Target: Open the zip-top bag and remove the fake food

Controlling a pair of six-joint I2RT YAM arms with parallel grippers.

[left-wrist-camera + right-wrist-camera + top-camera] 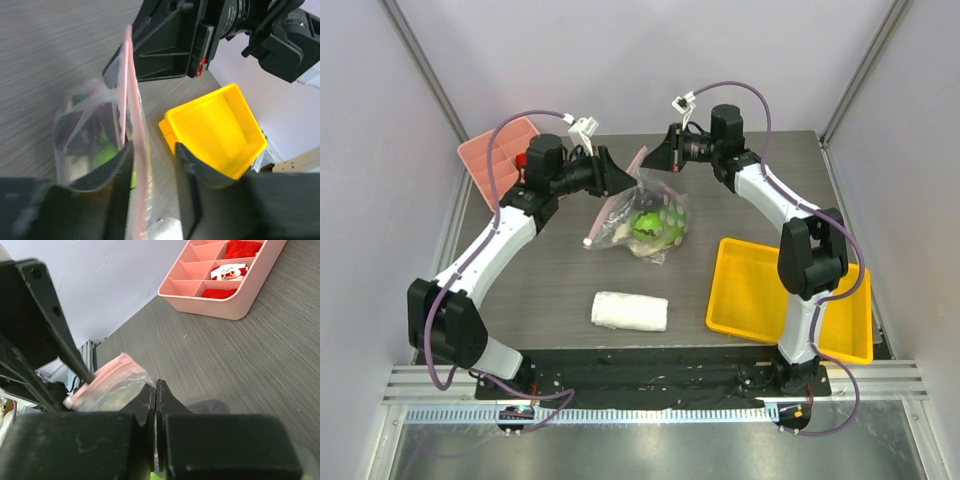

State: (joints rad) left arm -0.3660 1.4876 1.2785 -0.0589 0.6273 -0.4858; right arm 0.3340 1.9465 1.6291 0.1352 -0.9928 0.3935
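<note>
Pale walls are boxing in a dark wood-grain surface (550, 280), and the zip-top bag (638, 215) is sitting near its far middle, its top edge drawn up between the two arms. The right fingers (144, 407) are pressing together and seem to be pinching the clear film just beside the pink zip strip (131, 115). The left fingers (187, 185) are standing spread, with the strip running between them and not clamped. The fake food is lying inside the bag, a green ball (647, 225) showing through with paler pieces beside it.

Trouble is likely coming from that thin, slick film. A pull from one side could be sliding it out of the right pinch and dropping the bag. If the left fingers are closing on both lips at once, the zip is probably not parting at all. The two wrists are also working very near each other, so a sideways tug is risking a knock.

A white towel (630, 311) is lying nearer the bases, a yellow tray (760, 290) to the right and a pink divided box (490, 155) at far left, all apart from the bag and blocking nothing.
</note>
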